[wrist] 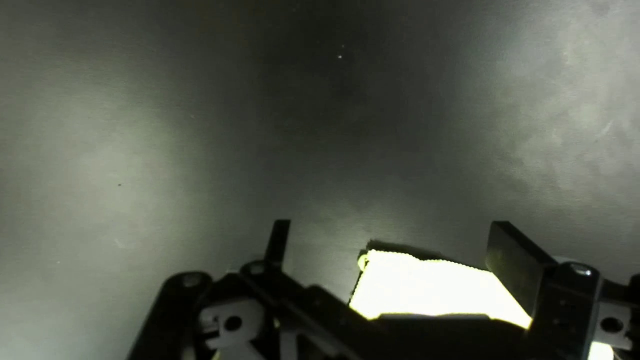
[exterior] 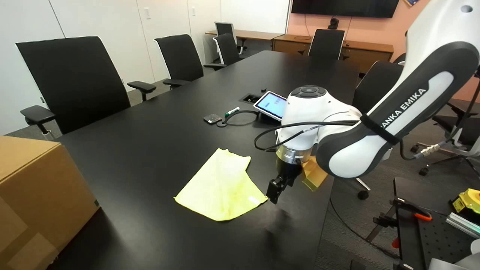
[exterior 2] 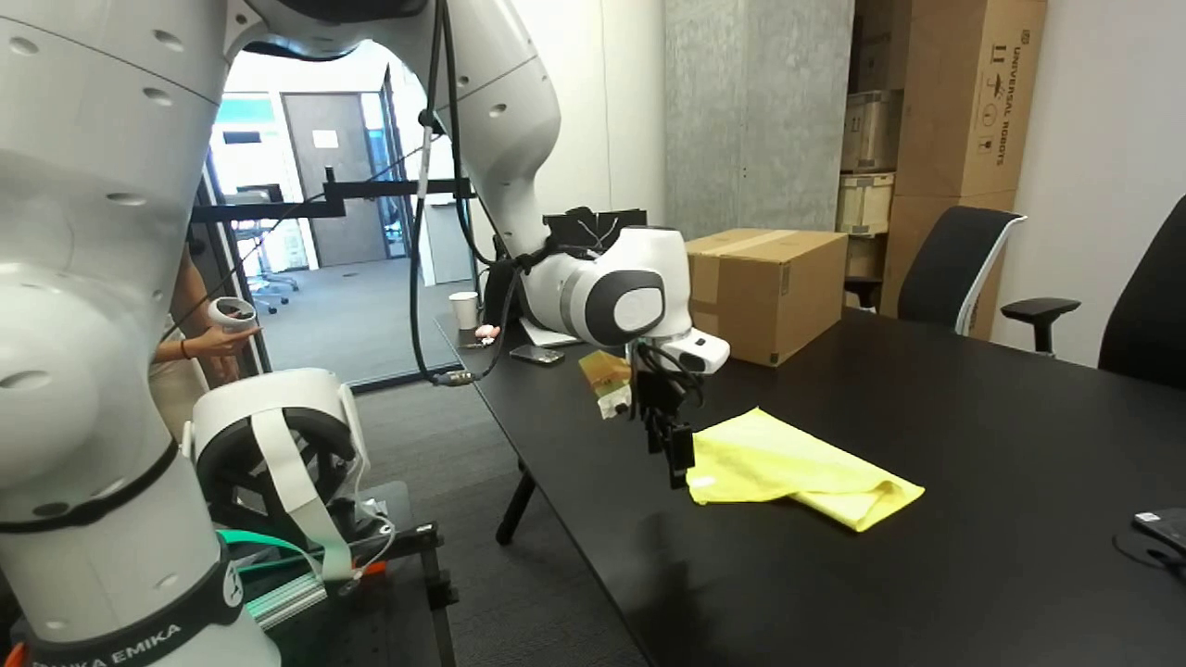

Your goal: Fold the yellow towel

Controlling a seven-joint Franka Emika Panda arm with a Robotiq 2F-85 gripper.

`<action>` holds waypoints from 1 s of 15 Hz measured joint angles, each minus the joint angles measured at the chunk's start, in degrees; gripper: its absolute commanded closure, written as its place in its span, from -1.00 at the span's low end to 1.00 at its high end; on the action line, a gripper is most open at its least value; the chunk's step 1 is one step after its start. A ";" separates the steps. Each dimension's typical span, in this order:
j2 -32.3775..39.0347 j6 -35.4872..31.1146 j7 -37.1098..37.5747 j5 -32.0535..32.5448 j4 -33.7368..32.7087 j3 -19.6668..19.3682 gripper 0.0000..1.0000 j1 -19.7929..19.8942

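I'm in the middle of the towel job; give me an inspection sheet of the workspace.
Surface: dark table, glare patches showing in the wrist view.
Job's things: yellow towel lying on the table, partly folded over, outline uneven.
Clutter: cardboard box, tablet, green-capped marker, white cup.
Grippers: one gripper, open; a towel corner shows between its jaws in the wrist view, not gripped, contact unclear.
Cables: black cables hang from the arm; a black cord lies beside the tablet.
Surroundings: black office chairs; a person holding a white controller.

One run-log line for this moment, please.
Item: pale yellow cloth towel, partly folded | Surface: long black table | Grip: black fingers open, holding nothing; towel corner showing between them in wrist view | Fold: looks unfinished
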State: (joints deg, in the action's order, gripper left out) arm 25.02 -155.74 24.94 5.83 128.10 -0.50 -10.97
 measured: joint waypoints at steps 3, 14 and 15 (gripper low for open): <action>1.41 0.00 -1.25 -1.37 -2.00 0.84 -1.00 0.00; 11.27 0.42 -6.56 -5.12 -13.68 2.11 -1.00 0.91; 12.10 0.54 -6.76 -5.13 -14.43 2.10 -1.00 1.21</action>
State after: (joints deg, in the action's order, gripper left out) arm 37.12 -155.20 18.18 0.70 113.67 1.60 -9.76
